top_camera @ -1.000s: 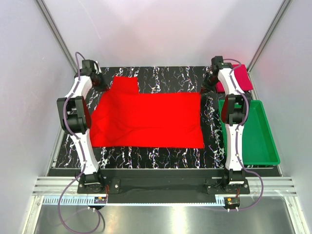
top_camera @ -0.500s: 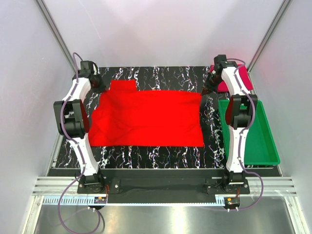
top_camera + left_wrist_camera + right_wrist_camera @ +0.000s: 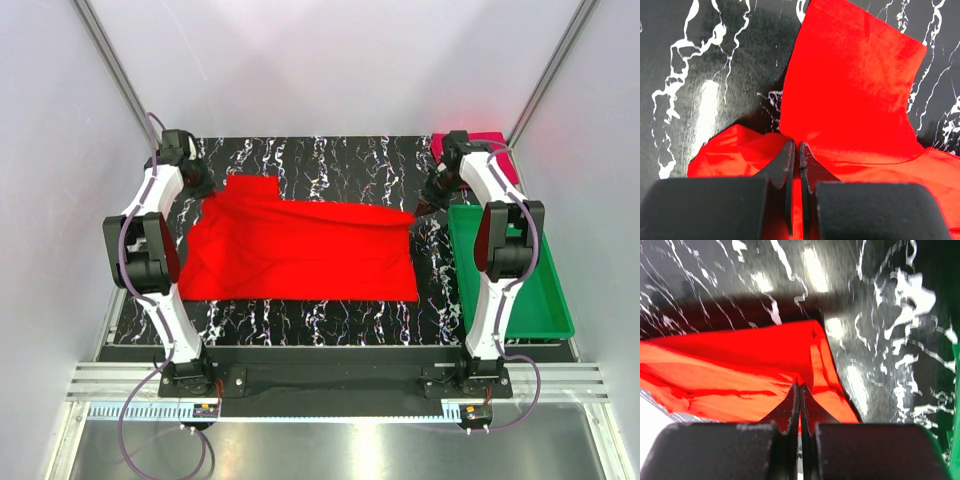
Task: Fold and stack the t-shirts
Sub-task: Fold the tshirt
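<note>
The bright red t-shirt [image 3: 300,250] lies spread across the black marbled table [image 3: 350,160]. My left gripper [image 3: 203,190] is shut on its far left part beside the sleeve [image 3: 850,90], with red cloth pinched between the jaws [image 3: 796,150]. My right gripper [image 3: 425,203] is shut on the shirt's far right corner [image 3: 800,387], and the cloth there is lifted and taut. The darker crimson t-shirt [image 3: 497,150] lies at the far right corner, partly hidden behind the right arm.
A green plastic tray [image 3: 540,300] stands along the right side of the table [image 3: 890,340], close to the right arm. White enclosure walls surround the table on the left, far and right sides.
Both grippers have pulled the shirt's far edge toward the near side; the far edge has come in and the sleeve flap has shifted. The arms have swung outward.
</note>
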Available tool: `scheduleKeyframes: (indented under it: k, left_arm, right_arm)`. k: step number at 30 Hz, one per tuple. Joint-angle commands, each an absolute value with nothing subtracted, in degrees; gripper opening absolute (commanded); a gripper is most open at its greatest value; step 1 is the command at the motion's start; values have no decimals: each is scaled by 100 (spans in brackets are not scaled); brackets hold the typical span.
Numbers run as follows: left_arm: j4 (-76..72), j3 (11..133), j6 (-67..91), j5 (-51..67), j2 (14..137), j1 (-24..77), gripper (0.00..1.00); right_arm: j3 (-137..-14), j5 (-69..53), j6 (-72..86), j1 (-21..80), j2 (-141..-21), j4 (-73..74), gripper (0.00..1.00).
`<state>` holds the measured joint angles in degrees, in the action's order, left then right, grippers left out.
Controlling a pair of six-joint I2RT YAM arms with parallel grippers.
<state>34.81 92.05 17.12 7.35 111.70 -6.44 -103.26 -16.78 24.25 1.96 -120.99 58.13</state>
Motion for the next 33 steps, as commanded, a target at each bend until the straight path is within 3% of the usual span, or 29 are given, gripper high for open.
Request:
scheduleKeyframes:
  k: [1,13,33]
  left_arm:
    - [3463,9036,1617,536,10706,-668,0]
    - [3647,8289,1529,440,10187,-668,0]
    - [3753,7445,1573,53,9949,-712,0]
  right_arm:
    - [-9925,-1775,2426,185,-11514,5529,0]
    - [-9053,-1951,2443,185,-11118,5212,0]
    - [-8842,-1767,2268,193,-11373,5159,0]
